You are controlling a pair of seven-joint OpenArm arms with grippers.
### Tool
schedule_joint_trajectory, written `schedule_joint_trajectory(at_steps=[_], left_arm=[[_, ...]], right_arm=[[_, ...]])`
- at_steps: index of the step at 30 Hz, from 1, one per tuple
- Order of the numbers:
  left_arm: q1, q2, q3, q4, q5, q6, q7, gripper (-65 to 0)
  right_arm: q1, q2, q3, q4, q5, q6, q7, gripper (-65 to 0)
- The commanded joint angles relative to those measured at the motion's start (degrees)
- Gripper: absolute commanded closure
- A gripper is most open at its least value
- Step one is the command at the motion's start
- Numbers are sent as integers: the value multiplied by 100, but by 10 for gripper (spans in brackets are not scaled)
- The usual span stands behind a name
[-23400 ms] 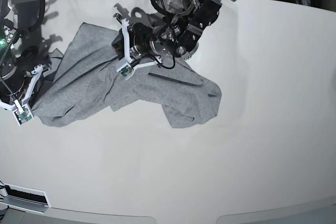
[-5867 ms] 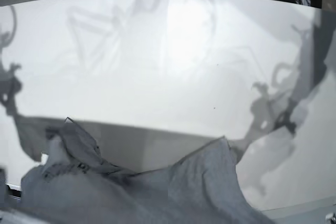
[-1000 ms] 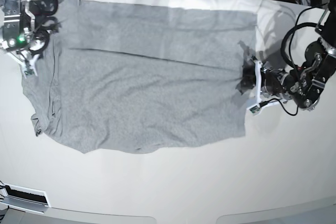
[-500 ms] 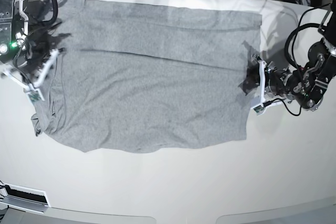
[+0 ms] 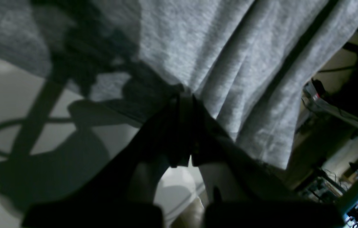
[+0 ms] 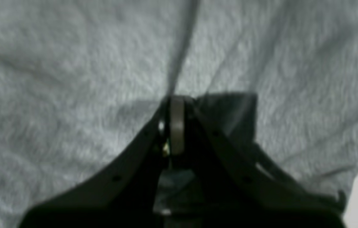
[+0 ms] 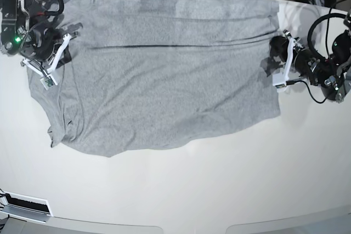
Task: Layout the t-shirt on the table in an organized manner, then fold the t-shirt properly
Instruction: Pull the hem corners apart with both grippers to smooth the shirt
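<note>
While both arms stand at opposite ends of the cloth, the entry reads as follows.

Item: the t-shirt (image 7: 164,69), heather grey, plain side up, spread nearly flat on the table (image 7: 219,190). Position: upper half of the tabletop in the base view, far edge close to the table's 12 o'clock rim. Long axis: 9 o'clock to 3 o'clock. Condition: one dark crease line across the upper part; loose folds and a sleeve bunched at the 9 o'clock end; near hem wavy, sagging toward 7 o'clock.

Left gripper (image 7: 281,65): at the shirt's 3 o'clock edge, the garment lying toward 9 o'clock from it. Jaws together, pinching the cloth edge; the left wrist view shows fabric fanning in pleats away from the pinch (image 5: 183,95). Arm low, forearm near level with the table, reaching in from 3 o'clock.

Right gripper (image 7: 52,64): at the 9 o'clock end, the garment lying toward 3 o'clock from it. Jaws together; the right wrist view shows a fold of cloth running straight up from the tips (image 6: 175,104), so it reads as clamped on the shirt. Arm angled down from 11 o'clock.

Assessment: neither arm is nearer; each holds its own end. Layout looks largely done, and any coming smoothing pull turns on tension along the 9-to-3 axis.
</note>
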Motion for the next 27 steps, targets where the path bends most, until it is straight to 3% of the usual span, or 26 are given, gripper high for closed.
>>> schedule_joint_trajectory(at_steps=[1,4,7,10,14,18,21,24,27], left_arm=[[-96,-153,-28,24,76,-28,101,0],[-92,-205,-28,24,74,-28,101,0],[-90,-238,-28,24,46,-28,120,0],[-98,-291,-28,24,-485,-28,551,0],[-140,-319,-28,24,-1451,-28,1478,0],[-269,-393,-28,24,-2015,-28,1496,0],[-448,-507,-28,24,-2533,-28,1496,0],[-686,-535,-57,24,-3189,-28,1496,0],[-831,-435,-205,24,-3249,-28,1113,0]], right_arm=[[59,92,37,98,13,-92,-210,0],[26,114,39,234,306,-216,-813,0],[-133,109,39,507,828,-105,-1449,0],[-391,109,39,927,1154,-15,-1895,0],[-654,114,39,1615,968,-170,-2238,0],[-673,114,44,2271,693,-341,-2376,0],[-673,114,44,2750,612,-310,-2100,0],[-673,111,44,2778,586,-157,-918,0],[-581,109,44,2465,310,11,-177,0]])
